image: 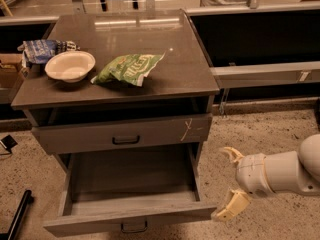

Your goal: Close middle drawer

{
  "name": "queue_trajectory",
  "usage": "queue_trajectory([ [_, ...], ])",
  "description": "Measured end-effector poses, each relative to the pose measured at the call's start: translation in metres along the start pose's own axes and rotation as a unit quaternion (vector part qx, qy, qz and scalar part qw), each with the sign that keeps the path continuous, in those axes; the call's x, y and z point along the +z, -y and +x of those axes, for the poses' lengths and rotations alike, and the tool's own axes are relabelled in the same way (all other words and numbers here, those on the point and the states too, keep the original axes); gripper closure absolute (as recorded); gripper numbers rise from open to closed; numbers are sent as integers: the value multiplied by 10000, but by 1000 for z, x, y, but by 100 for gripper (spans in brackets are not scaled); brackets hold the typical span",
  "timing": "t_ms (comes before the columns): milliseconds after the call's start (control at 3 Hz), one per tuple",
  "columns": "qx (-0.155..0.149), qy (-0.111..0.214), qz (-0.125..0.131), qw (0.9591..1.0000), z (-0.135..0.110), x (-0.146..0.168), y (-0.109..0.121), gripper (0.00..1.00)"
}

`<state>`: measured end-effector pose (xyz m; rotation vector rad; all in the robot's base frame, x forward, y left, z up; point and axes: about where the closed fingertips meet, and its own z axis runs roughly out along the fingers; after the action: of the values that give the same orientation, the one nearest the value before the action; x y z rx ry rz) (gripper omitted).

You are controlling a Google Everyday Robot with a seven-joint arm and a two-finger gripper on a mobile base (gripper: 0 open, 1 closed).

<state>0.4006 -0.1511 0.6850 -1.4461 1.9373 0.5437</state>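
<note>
1. Plainly, the middle drawer (130, 215) stands pulled far out of the grey cabinet (150, 39), low in the camera view, with its deep box open to the top and nothing visible inside.
2. Its plain front faces the camera at the bottom edge, and the small dark bar handle (134, 227) sits at the middle of that front.
3. The gripper (227, 181) is to the right of the drawer, over the speckled floor (260, 134), at the end of a white arm (285, 171) that comes in from the right edge.
4. Its two fingers are spread wide apart and hold nothing.
5. The upper finger (231, 155) points up and left, near the cabinet's right side but apart from it.
6. The lower finger (230, 205) points down and left, its tip just beside the right front corner of the middle drawer; whether it touches cannot be told.
7. The drawer front lies to the left of both fingers, not between them.
8. Above the open drawer, the upper drawer (125, 134) is partly open and bears white scratch marks (187, 129) near its right end.
9. On the cabinet top sit a white bowl (70, 65), a green snack bag (129, 68) just right of it, and a blue bag (45, 49) at the left edge behind the bowl.
</note>
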Motion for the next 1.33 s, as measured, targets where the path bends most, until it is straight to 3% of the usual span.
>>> queue_trajectory([
  [333,1,-1,3,10000,0,0,0,0],
  [1000,-46,285,-8,9996,44,45,-10,0],
  [1333,-90,489,-128,9987,68,75,-17,15],
])
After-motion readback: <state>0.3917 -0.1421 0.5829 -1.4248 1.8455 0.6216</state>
